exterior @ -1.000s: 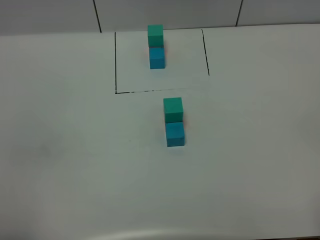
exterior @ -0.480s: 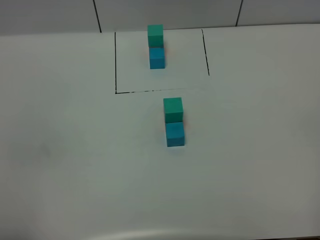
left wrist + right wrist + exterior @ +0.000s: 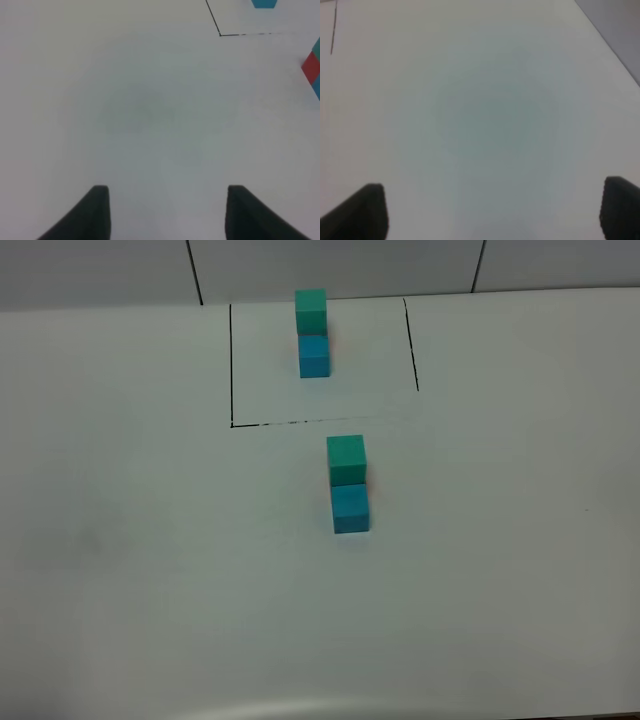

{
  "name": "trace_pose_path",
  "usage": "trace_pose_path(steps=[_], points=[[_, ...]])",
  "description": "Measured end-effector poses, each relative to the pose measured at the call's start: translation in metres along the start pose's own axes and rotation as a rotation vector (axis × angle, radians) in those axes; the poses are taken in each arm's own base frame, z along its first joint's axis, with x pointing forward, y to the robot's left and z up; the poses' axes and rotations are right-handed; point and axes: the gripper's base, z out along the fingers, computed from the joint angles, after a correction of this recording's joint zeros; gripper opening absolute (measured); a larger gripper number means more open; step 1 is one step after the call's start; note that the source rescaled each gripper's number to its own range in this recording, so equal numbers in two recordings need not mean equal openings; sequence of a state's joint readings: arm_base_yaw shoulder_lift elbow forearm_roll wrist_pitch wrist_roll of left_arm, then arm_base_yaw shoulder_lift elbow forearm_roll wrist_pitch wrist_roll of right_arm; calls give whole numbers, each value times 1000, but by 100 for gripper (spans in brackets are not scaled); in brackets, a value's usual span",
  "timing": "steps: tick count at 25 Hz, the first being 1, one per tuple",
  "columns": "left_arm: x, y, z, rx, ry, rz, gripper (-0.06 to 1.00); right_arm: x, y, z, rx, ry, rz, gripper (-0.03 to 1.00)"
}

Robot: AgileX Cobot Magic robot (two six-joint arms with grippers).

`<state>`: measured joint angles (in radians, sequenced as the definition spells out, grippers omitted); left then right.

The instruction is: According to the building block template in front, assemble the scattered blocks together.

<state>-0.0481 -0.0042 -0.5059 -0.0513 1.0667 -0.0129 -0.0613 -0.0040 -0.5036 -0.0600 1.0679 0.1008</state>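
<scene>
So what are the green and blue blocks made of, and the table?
The green block and blue block look like painted wood or solid plastic; I cannot tell which. Their faces are flat, matte and evenly coloured, with crisp edges and no shine. The table looks like a smooth white laminate or painted board with a dull finish, giving only soft reflections.

Neither arm appeared in the high exterior view. The left hand [image 3: 164, 212] showed only its two dark fingertips [image 3: 95, 212], parted with a clear gap and holding nothing, hovering over bare counter [image 3: 150, 110]. The right hand [image 3: 492, 212] had its fingertips [image 3: 367, 210] spread wider, also empty above the counter.
</scene>
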Motion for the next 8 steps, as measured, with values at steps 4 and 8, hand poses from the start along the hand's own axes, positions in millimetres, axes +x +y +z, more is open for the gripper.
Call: trace_pose_path(steps=[4,8], points=[[0,0,0,0,0,0,16,0,0,0,0,0,2,72],[0,0,0,0,0,0,16,0,0,0,0,0,2,72]])
